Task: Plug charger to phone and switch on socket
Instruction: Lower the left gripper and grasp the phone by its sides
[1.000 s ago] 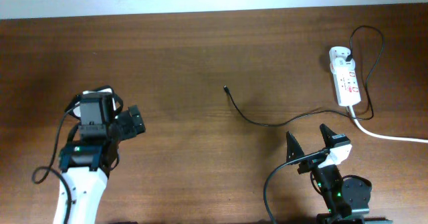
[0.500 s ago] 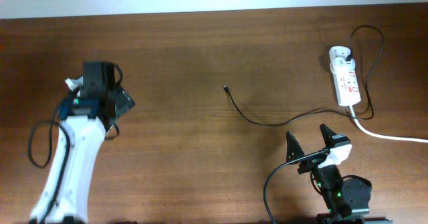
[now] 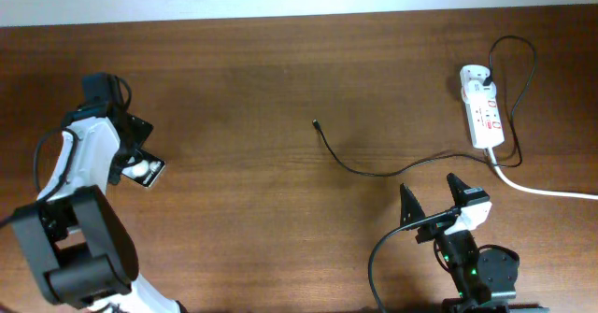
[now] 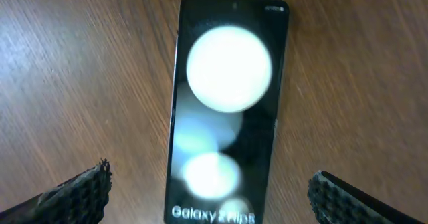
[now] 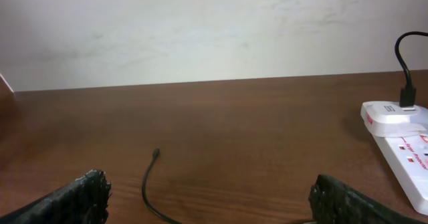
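Overhead: phone [image 3: 146, 171] lies flat on the bench [image 3: 243, 79] at the far 9 o'clock side, screen up, two white blobs lit. Left hand [image 4: 210, 177] hangs right over it, fingers [image 4: 77, 194] spread wide. The phone sits between them in the left wrist view, and neither finger touches its edges. The phone's long axis runs 12 to 6 in that view, big blob toward 12, small one toward 6.

Charger [image 3: 341, 160] is a thin black cable. Its tip [image 3: 316, 123] lies loose on the bench just off centre, pointing to 11 o'clock, well apart from the phone. The cable curves off toward 4 o'clock, then runs right, loops up and plugs into the top end of the socket [image 3: 483, 107].

Socket lies at 2 o'clock, long axis 12 to 6, red marks on its face, white cord [image 3: 551, 192] trailing off toward 4 o'clock. Switch position too small to tell.

Right hand [image 3: 430, 190] is at 5 o'clock, fingers apart, holding nothing, aimed toward 12, near the cable.
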Controlling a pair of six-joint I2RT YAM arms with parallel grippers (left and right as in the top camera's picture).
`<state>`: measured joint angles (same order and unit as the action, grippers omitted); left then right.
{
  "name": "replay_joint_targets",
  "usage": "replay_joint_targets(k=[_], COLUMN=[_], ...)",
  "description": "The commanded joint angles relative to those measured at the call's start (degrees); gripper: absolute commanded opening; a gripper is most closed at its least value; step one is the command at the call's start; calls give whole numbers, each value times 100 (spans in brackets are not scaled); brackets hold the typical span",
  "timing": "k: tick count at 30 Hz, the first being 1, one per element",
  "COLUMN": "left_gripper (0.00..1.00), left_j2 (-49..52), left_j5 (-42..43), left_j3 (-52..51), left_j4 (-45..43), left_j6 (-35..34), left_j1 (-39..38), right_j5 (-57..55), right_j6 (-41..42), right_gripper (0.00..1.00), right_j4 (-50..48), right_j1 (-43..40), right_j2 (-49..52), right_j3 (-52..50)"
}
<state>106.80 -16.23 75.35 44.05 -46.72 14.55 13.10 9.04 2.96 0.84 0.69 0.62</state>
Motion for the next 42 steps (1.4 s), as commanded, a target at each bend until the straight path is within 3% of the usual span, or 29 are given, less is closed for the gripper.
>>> replay_joint_targets(k=[1, 14, 22, 26, 31, 42], left_gripper=[99, 99, 99, 98, 89, 87], left_j2=[385, 1062, 1497, 1569, 1569, 1611], left_j5=[-264, -254, 433, 494, 487, 293], left_j3=[111, 109, 107, 98, 98, 70], left_j4=[-212, -833, -820, -564, -212, 72], left_j6=[4, 7, 9, 133, 289, 306], left_j1=[24, 70, 289, 289, 289, 289], right_j5=[-24, -24, -24, -24, -24, -24], right_j6=[26, 26, 26, 26, 28, 26], right_gripper=[99, 99, 99, 99, 99, 99], right_j4=[28, 28, 28, 28, 28, 28], right_j1=[-11, -11, -11, -11, -11, -11], right_j2=[-37, -37, -37, -37, -37, -37], right_j3=[-31, -31, -31, -31, -31, -31])
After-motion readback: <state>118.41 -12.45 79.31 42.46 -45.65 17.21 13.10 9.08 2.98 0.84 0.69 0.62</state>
